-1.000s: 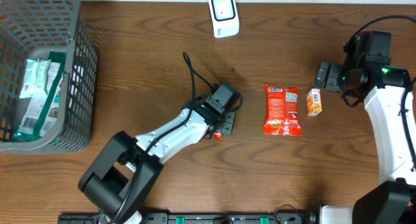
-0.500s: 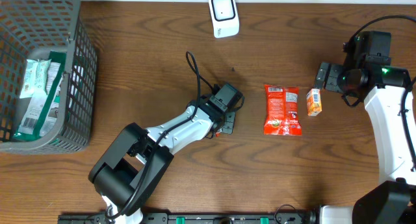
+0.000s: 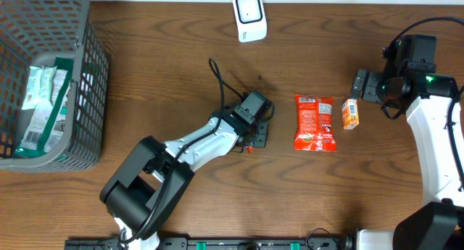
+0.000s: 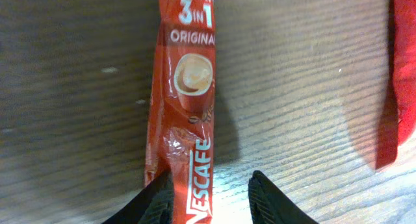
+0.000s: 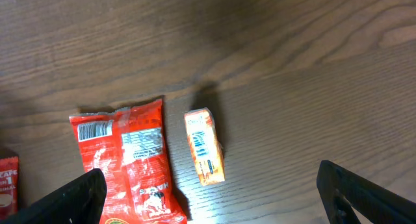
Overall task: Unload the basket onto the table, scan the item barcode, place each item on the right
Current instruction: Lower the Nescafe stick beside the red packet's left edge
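Note:
A red Nescafé 3-in-1 stick sachet [image 4: 185, 100] lies flat on the wooden table, running away from my left gripper [image 4: 212, 185]. Its near end sits between the jaws, which are open: the sachet lies against the left finger [image 4: 159, 201], and bare wood shows before the right finger. From overhead, the left gripper [image 3: 257, 136] covers the sachet except for a red tip [image 3: 249, 148]. A white scanner [image 3: 249, 17] stands at the far edge. My right gripper [image 5: 211, 185] hangs wide open and empty above a small orange box [image 5: 205, 156].
A red snack bag [image 3: 315, 122] lies between the two grippers, with the orange box [image 3: 350, 113] just to its right. A grey mesh basket [image 3: 94, 76] at the far left holds green-and-white packets [image 3: 43, 105]. A black cable [image 3: 216, 80] loops behind the left wrist.
The left jaws closed on the sachet and have now spread apart, letting it go. The left gripper has shifted slightly right. The right arm has not moved.

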Robot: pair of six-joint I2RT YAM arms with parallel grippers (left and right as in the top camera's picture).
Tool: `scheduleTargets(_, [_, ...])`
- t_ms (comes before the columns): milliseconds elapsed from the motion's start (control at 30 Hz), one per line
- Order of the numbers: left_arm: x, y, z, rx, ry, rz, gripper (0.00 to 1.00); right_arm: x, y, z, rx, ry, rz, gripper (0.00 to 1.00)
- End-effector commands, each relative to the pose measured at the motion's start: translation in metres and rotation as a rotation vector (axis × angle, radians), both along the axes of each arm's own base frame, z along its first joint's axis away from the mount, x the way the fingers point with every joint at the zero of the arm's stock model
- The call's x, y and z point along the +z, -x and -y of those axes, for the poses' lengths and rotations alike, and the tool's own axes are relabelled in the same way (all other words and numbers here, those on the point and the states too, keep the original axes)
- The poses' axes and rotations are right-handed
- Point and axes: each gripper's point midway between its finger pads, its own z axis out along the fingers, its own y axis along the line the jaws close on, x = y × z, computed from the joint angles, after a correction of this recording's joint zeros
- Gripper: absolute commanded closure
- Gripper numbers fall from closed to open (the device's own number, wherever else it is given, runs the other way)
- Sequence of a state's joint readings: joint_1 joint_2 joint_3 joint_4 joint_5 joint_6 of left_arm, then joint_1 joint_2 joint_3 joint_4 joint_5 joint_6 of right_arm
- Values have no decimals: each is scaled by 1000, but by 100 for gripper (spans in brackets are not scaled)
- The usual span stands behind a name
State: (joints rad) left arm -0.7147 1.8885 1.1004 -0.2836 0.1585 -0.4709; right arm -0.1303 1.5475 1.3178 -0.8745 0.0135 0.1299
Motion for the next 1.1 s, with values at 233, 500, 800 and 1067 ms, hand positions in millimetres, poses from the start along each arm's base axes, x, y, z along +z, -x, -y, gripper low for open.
scheduleTargets(233, [19,-29,-31,97,-155,165,58,5,-2,2,-18,-9,15,1])
scheduleTargets(500, [-8,-26,-39,98,-218,126,64,5,-2,2,-18,-9,15,1])
scheduleTargets(800, [-21,-15,-37,145,-194,44,75,5,-2,2,-18,-9,15,1])
scheduleTargets(1067, [-19,3,-8,198,-15,-102,75,5,-2,2,-18,-9,15,1])
